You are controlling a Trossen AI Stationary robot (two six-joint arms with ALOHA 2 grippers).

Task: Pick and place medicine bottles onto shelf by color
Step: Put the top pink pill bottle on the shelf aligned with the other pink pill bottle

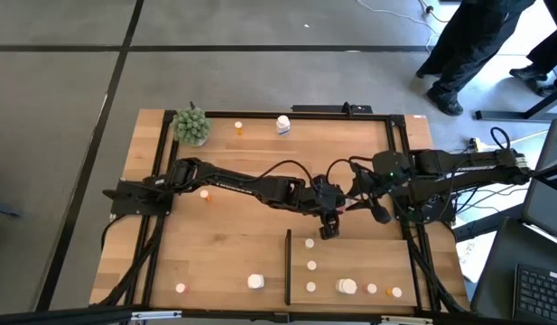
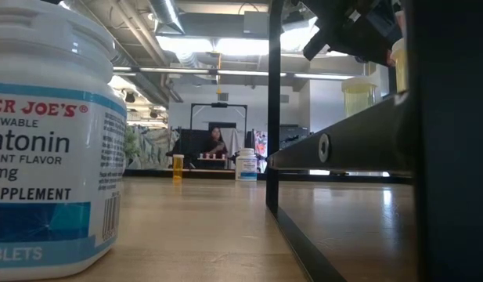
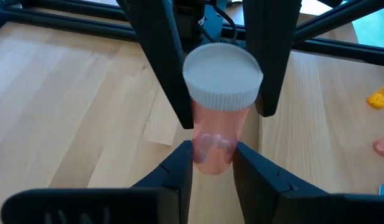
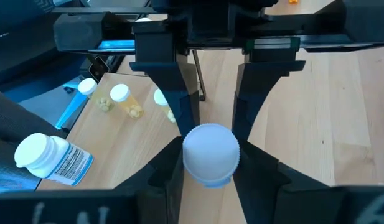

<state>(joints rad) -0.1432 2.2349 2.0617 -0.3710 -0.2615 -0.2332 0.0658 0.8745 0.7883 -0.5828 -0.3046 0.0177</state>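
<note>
Mid-handover above the worktop [image 1: 215, 244]: we are seeing both grippers, left [image 3: 213, 165] and right [image 4: 207, 163], on one orange bottle [image 3: 218, 106]; now, the left is opening to let go w/o dropping it.

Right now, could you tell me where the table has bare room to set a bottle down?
The widest bare wood lies between the left arm, the black strip and the lone white bottle. Another open patch sits between the far white bottle and the arms. It is crowded right of the strip, where bottles cluster, and mid-table, where both end effectors meet.
</note>
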